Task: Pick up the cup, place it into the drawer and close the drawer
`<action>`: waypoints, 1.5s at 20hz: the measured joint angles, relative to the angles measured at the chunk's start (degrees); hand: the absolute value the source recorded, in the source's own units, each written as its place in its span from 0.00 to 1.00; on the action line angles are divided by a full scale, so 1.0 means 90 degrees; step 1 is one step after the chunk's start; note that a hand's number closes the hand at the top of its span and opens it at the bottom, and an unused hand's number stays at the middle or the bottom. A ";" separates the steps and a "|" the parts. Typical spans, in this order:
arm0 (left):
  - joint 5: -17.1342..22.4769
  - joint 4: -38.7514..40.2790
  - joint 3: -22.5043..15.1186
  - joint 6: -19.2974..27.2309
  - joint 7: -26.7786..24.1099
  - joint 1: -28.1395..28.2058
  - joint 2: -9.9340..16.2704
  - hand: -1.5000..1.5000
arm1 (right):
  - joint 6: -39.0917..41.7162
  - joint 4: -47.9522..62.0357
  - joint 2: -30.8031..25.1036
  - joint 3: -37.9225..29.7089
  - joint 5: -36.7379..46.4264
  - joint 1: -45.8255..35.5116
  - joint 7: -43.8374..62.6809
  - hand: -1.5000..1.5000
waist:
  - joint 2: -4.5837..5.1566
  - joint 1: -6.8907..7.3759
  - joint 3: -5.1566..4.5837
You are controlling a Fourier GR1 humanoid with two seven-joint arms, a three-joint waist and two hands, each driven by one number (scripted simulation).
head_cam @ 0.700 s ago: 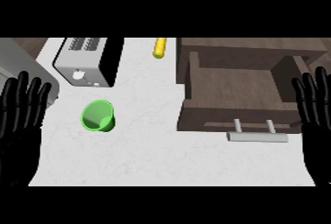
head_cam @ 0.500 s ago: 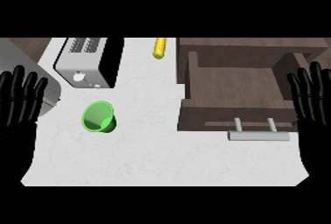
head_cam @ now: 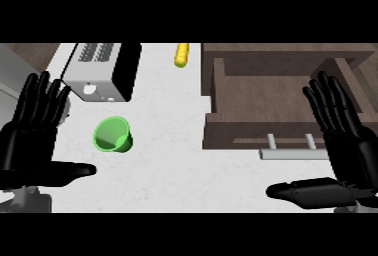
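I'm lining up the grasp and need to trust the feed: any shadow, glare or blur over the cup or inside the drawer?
Head view: the green cup is partly shaded, edges clear, no glare, no clear shadow on the counter beside it. The open drawer is darker inside but its bare floor reads. The right hand covers the drawer's right wall; left hand covers nothing needed.

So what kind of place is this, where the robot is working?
Most likely a kitchen counter: a toaster stands on the white countertop, a green cup lies near it, and a wooden drawer with a bar handle stands pulled open.
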 measured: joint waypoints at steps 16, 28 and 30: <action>-0.0484 0.3097 0.0453 -0.0364 -0.1583 -0.0272 0.0265 0.00 | 0.0361 0.0769 -0.0123 -0.0536 -0.0205 -0.0859 -0.0012 0.00 | -0.0001 -0.0008 0.0011; -0.0945 0.6106 0.0735 -0.0541 -0.3475 -0.0826 0.0559 0.00 | 0.0417 0.0923 -0.0112 -0.0677 -0.0168 -0.1105 0.0056 0.00 | -0.0001 -0.0021 0.0009; -0.1042 0.6834 0.0808 -0.0548 -0.3928 -0.1055 0.0624 0.00 | 0.0447 0.0855 -0.0111 -0.0665 -0.0178 -0.1081 0.0089 0.00 | 0.0003 -0.0039 0.0007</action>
